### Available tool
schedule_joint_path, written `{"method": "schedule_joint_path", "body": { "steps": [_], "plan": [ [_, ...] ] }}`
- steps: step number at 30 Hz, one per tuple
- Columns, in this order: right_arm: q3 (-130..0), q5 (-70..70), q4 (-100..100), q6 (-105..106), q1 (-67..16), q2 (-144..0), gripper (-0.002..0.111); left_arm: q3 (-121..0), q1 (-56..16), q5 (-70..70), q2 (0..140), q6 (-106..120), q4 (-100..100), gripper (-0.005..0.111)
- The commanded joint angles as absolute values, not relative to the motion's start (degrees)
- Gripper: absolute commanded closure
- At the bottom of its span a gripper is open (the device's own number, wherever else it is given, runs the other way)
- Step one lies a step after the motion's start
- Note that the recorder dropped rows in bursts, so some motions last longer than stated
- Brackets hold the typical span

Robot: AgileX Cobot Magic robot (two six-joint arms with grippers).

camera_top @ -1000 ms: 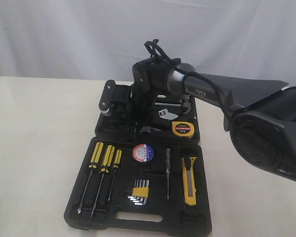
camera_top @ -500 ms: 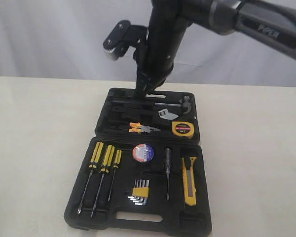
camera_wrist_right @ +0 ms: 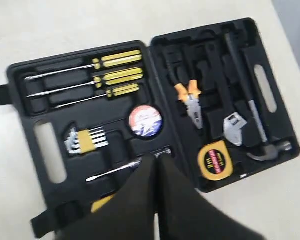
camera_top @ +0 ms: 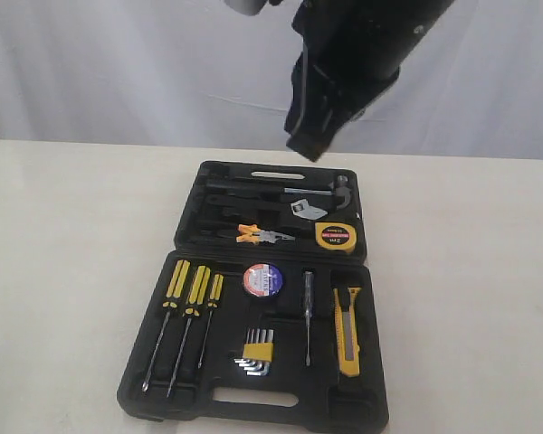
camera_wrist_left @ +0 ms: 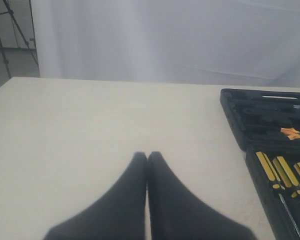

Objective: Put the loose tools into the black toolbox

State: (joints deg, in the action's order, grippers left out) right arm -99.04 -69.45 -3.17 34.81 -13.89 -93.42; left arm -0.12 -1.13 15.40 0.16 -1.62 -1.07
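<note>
Right gripper [camera_top: 308,149] now high above far half of black toolbox [camera_top: 344,411], arm mostly cut off by the top of the exterior view. A second ago down low over that far half, hiding the pliers slot. Fingers pressed together, pinching nothing.

Pliers with black-orange handles [camera_top: 253,235] now uncovered, lying in far half, left of round yellow tape measure [camera_top: 336,236]. Black tape roll with white-red-blue label [camera_top: 262,280] in middle of near half. Yellow-black utility knife [camera_top: 347,330] at right side of near half. Three screwdrivers [camera_top: 192,291] and hex key set [camera_top: 256,353] in near half, same spots as before.

Left gripper [camera_wrist_left: 147,157] pressed together, holding nothing, over table [camera_wrist_left: 65,130] left of toolbox.
</note>
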Motion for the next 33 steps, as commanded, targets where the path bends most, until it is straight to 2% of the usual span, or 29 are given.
{"method": "schedule_joint_path", "body": {
  "steps": [1,6,11,22,33],
  "plan": [
    [-89.12,-69.96,-2.91,34.68,-17.13,-84.06,0.109,0.00,-1.25,15.34,0.00,-1.77,-1.21,0.107],
    [-81.16,-69.96,-2.91,34.68,-18.93,-81.08,0.109,0.00,-1.25,15.34,0.00,-1.77,-1.21,0.107],
    [-80.80,-69.96,0.00,34.68,-20.46,-80.28,0.109,0.00,-1.25,15.34,0.00,-1.77,-1.21,0.107],
    [-79.08,-69.18,7.82,38.65,-34.51,-79.74,0.109,0.00,-1.25,15.34,0.00,-1.77,-1.21,0.107],
    [-74.76,-65.44,7.14,15.96,-38.42,-79.74,0.109,0.00,-1.25,15.34,0.00,-1.77,-1.21,0.107]
  ]
}}
